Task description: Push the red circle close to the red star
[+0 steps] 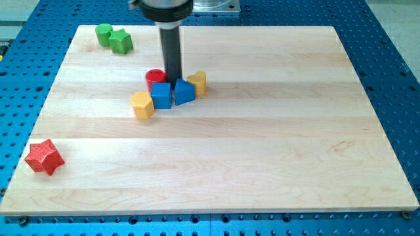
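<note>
The red circle (155, 77) lies in the upper middle-left of the wooden board, partly hidden by my rod. My tip (173, 81) rests just to its right, touching or nearly touching it, right behind the two blue blocks. The red star (44, 157) lies far off at the board's lower left edge. A blue cube (161, 96) and a blue triangular block (184, 92) sit directly below the circle and the tip.
A yellow hexagonal block (142, 105) sits left of the blue cube. A yellow block (197, 82) sits right of the blue triangle. Two green blocks, a round one (103, 33) and a star-like one (121, 42), lie at the top left corner.
</note>
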Available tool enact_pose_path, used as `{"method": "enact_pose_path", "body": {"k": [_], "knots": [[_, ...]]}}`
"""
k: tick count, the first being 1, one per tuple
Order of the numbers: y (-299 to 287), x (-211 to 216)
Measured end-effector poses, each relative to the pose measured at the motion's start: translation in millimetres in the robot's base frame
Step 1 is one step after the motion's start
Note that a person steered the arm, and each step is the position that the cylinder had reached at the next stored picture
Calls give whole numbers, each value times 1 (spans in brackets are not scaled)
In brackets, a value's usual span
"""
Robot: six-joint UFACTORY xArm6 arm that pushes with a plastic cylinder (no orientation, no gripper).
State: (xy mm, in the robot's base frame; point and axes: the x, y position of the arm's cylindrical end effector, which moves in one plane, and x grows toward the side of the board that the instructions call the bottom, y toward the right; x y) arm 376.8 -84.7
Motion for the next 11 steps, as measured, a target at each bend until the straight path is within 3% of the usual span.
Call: {"method": "enact_pose_path", "body": {"k": [2, 3, 4, 6, 8, 9, 11], "knots": [[-86, 8], [-98, 82], [-97, 110], [-92, 47], [-136, 63], [-125, 85], [-120, 88]]}}
